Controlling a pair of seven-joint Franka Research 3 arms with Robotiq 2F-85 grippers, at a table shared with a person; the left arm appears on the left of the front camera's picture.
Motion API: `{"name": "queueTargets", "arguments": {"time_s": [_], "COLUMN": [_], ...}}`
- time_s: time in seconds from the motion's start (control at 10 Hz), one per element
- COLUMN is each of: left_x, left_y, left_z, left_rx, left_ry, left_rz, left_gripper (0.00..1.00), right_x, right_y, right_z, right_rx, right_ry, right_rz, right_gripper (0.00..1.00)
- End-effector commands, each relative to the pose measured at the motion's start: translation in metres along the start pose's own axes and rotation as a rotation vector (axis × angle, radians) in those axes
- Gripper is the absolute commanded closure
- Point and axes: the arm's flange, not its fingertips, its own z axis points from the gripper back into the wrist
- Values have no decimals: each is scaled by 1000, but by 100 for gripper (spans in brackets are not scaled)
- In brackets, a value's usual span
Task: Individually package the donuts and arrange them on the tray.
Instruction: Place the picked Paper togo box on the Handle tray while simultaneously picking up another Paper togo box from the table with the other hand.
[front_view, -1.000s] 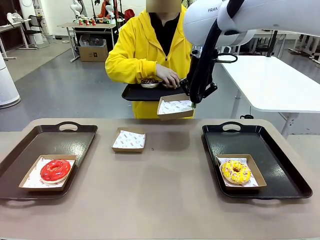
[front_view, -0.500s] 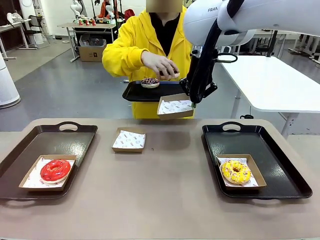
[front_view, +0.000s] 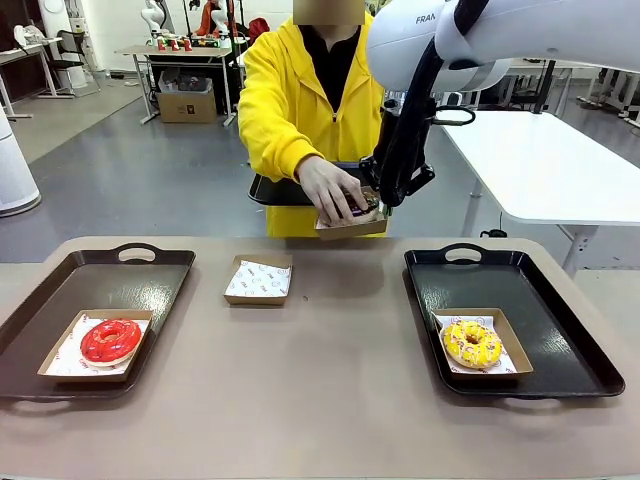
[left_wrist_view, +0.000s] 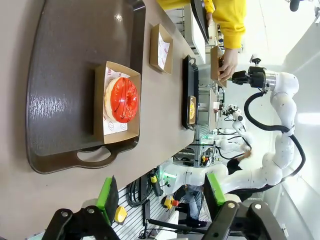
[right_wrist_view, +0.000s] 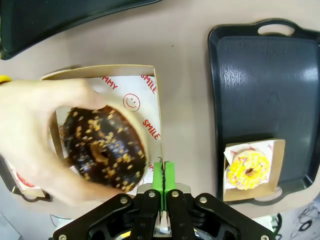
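My right gripper (front_view: 384, 207) (right_wrist_view: 162, 176) is shut on the rim of a paper-lined cardboard box (front_view: 366, 225) (right_wrist_view: 142, 95), holding it in the air over the table. A person's hand (front_view: 328, 188) (right_wrist_view: 30, 125) is lowering the dark donut with pale sprinkles (right_wrist_view: 102, 147) into it. The red donut (front_view: 110, 340) (left_wrist_view: 123, 99) sits in its box on the left tray (front_view: 60, 290). On the right tray (front_view: 560, 330) the yellow donut (front_view: 472, 343) (right_wrist_view: 247, 170) lies boxed. My left gripper (left_wrist_view: 161, 192) hangs open off to the side of the left tray.
An empty lined box (front_view: 258, 280) (left_wrist_view: 161, 48) rests on the table between the trays. The person holds a black tray (front_view: 283, 190) just beyond the far edge, beside my right gripper. The near middle of the table (front_view: 320, 400) is bare.
The person's hand lifted a donut off the held tray and brought it down over the box in my right gripper. Both arms stayed put.
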Motion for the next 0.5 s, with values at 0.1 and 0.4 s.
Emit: {"name": "queueTargets", "arguments": {"time_s": [0.1, 0.4], "left_x": [-2, -2], "left_y": [-2, -2], "left_z": [0, 0], "left_rx": [-21, -21], "left_ry": [-18, -18], "left_rz": [-11, -11], "left_gripper": [11, 11], "right_x": [-3, -3], "right_y": [-1, -1], "right_z": [0, 0], "right_rx": [7, 7], "right_ry": [7, 7], "right_rz": [-5, -5], "right_gripper": [100, 100]}}
